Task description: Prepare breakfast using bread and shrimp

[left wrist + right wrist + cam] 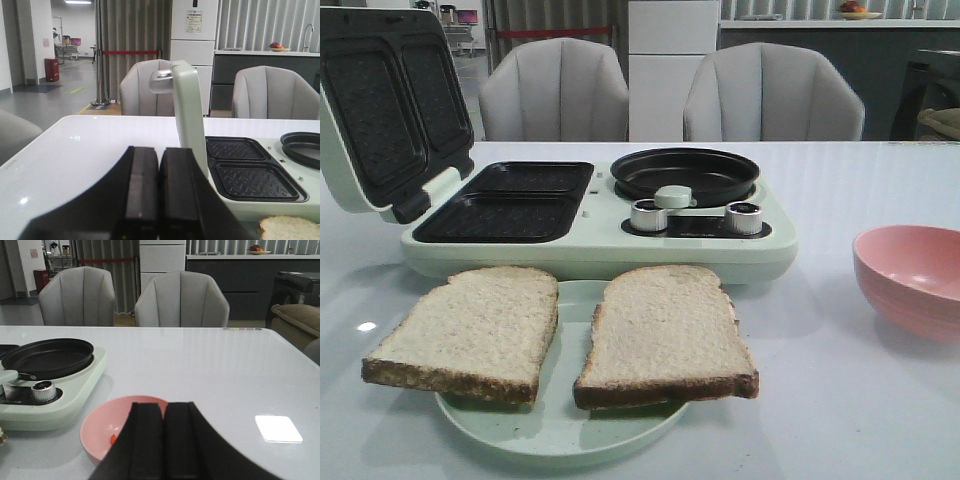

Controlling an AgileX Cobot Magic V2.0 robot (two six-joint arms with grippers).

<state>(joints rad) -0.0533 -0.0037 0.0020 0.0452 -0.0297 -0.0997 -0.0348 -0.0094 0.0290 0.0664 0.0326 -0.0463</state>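
front: two bread slices (565, 335) side by side on pale plate (555, 430), before open sandwich maker (590, 215); pink bowl (912, 280) at right | left wrist: left gripper (159, 195) fingers pressed together, empty | right wrist: right gripper (163, 440) closed, empty; shrimp (113, 439) in bowl

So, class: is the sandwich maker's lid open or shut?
Open. The lid stands raised at the left, its two dark plates facing forward, and the two lower grill plates lie bare.

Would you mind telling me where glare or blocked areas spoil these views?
Front view: a small glare spot on the table left of the bread. Right wrist view: a bright square reflection on the tabletop, and the right claw hides part of the pink bowl. Left wrist view: the left claw fills the foreground.
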